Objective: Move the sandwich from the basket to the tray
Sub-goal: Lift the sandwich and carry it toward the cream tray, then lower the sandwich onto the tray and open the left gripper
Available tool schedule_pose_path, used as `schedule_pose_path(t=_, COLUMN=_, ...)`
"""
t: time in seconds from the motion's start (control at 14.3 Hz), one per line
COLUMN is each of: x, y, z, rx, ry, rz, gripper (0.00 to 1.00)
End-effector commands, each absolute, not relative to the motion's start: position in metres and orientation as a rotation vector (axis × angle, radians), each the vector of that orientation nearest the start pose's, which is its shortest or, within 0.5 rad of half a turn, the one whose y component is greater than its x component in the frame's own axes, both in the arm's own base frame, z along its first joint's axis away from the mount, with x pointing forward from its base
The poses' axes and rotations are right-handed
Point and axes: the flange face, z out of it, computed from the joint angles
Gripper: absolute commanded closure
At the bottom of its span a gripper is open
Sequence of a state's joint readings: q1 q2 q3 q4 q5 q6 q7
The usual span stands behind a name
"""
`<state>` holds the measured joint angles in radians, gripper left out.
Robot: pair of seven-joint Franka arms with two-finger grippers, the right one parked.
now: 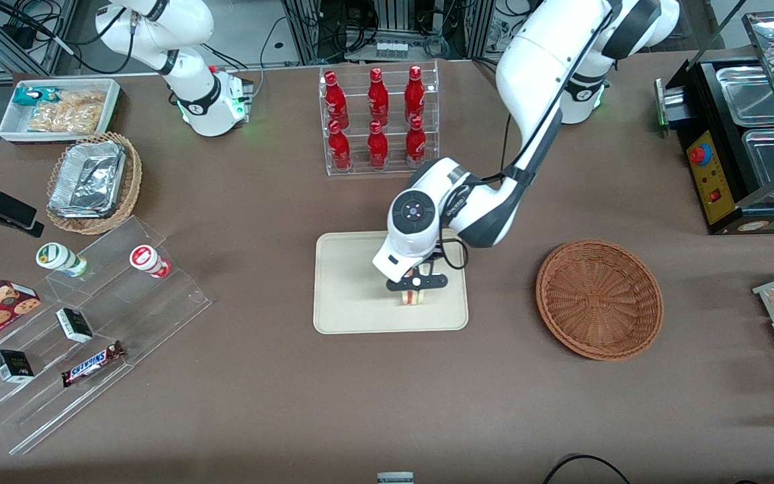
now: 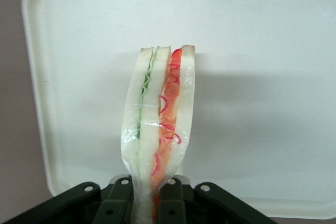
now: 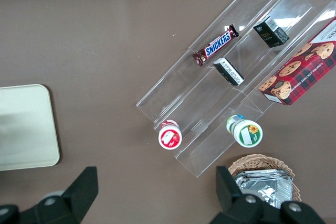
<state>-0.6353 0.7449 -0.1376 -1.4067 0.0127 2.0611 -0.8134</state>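
Gripper (image 1: pixel 416 288) is pinching the sandwich (image 2: pixel 157 129) between closed fingers, holding it over the tray (image 1: pixel 347 302) near the middle, well apart from the emptied basket (image 1: pixel 598 299), so transfer looks nearly done: only lowering and releasing are remaining.

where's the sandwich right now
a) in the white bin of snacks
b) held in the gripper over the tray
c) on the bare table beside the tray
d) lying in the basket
b: the gripper is shut on the sandwich, with the tray right under it, and the basket holds nothing.
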Motion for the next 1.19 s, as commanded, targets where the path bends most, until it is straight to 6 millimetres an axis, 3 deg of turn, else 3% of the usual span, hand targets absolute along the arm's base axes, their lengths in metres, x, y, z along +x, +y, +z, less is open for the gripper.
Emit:
schedule_pose_path(t=0.0, x=0.533, y=-0.509, z=0.251, rx=-3.151, ry=-0.171, rz=0.214, gripper=1.0)
schedule_pose_path(t=0.14, x=0.523, y=-0.519, z=0.245, rx=-3.154, ry=-0.165, rz=0.24, gripper=0.99)
schedule_pose_path(t=0.35, x=0.526, y=-0.523, z=0.24, rx=-3.185, ry=-0.172, rz=0.202, gripper=0.93)
schedule_pose_path(t=0.42, x=0.526, y=-0.523, z=0.239, rx=-3.186, ry=-0.175, rz=0.2, gripper=0.82)
schedule_pose_path(t=0.49, x=0.526, y=-0.522, z=0.243, rx=-3.187, ry=-0.157, rz=0.189, gripper=0.51)
schedule_pose_path(t=0.56, x=0.528, y=-0.521, z=0.247, rx=-3.188, ry=-0.147, rz=0.177, gripper=0.11)
schedule_pose_path(t=0.63, x=0.53, y=-0.519, z=0.253, rx=-3.19, ry=-0.146, rz=0.172, gripper=0.0)
schedule_pose_path(t=0.91, x=0.535, y=-0.514, z=0.29, rx=-3.197, ry=-0.148, rz=0.128, gripper=0.0)
schedule_pose_path(t=1.12, x=0.539, y=-0.496, z=0.336, rx=-3.167, ry=-0.168, rz=0.13, gripper=0.0)
